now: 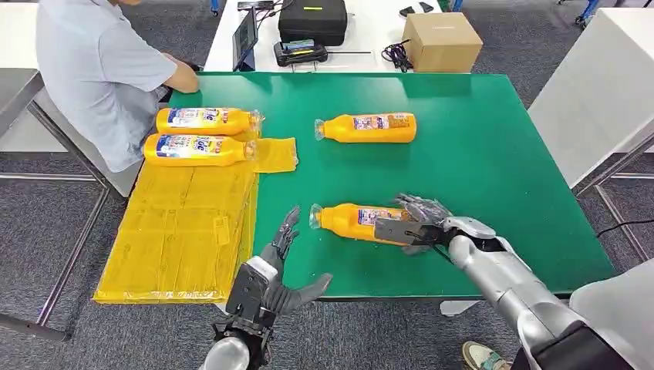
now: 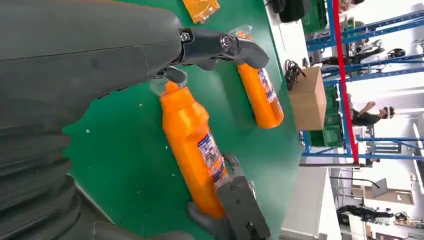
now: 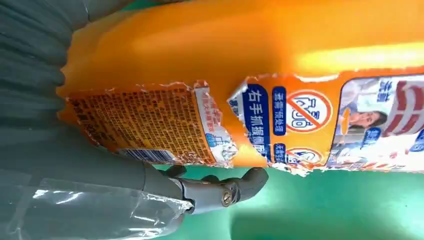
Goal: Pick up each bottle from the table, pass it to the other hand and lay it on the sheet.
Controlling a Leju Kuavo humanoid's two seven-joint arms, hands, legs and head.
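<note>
An orange bottle (image 1: 351, 220) lies on its side near the front of the green table (image 1: 493, 154), cap end pointing left. My right hand (image 1: 416, 222) is wrapped around its base end, thumb (image 3: 220, 192) on one side and fingers over the top; the bottle (image 3: 250, 55) rests on the table. My left hand (image 1: 281, 270) hovers at the front edge, fingers spread and holding nothing, just short of the cap (image 2: 172, 87). A second bottle (image 1: 369, 127) lies farther back. Two more bottles (image 1: 204, 120) (image 1: 197, 149) lie on the yellow sheet (image 1: 181, 239) at the left.
A person (image 1: 100, 69) sits at the table's far left corner, one hand at the edge. A cardboard box (image 1: 442, 41), a black case (image 1: 312, 19) and cables stand on the white table behind. A loose yellow bag (image 1: 276, 154) lies beside the sheet.
</note>
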